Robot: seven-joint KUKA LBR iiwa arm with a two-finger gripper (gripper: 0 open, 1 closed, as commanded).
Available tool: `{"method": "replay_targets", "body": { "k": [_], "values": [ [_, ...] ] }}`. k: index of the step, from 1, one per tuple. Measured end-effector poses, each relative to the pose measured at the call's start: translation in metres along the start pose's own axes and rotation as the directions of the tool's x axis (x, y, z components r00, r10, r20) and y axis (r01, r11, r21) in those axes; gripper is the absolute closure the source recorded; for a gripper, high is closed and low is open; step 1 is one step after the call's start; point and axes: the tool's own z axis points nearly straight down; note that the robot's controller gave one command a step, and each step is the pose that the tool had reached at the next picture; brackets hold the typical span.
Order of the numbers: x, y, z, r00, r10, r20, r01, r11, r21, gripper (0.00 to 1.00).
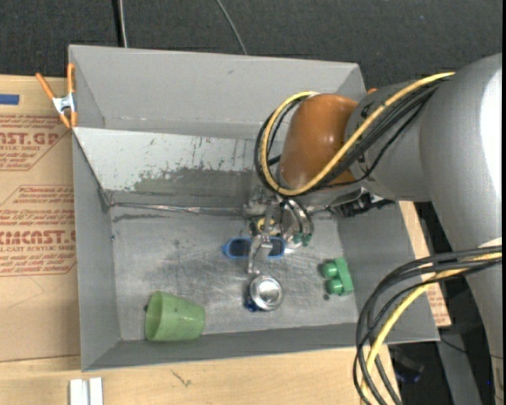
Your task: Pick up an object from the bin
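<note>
Just beside gripper [266, 241], small blue piece [234, 249]

A robotics lab (cabled arm [464, 142] over metal bin [211, 87]).

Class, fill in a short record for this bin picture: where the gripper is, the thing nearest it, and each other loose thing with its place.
container: grey metal bin
gripper: gripper, low over the middle of the floor
nearest thing: small blue piece, beside it on the view's left
front middle: shiny round silver thing
right: small green block
front left: pale green cup, on its side
</note>
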Motion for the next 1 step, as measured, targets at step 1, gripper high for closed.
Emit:
{"method": "replay_targets", "body": {
  "k": [1],
  "values": [
    [0.0141,-0.001,-0.0288,0.999,0.053,-0.006,-0.053,0.999,0.007,0.0]
  ]
}}
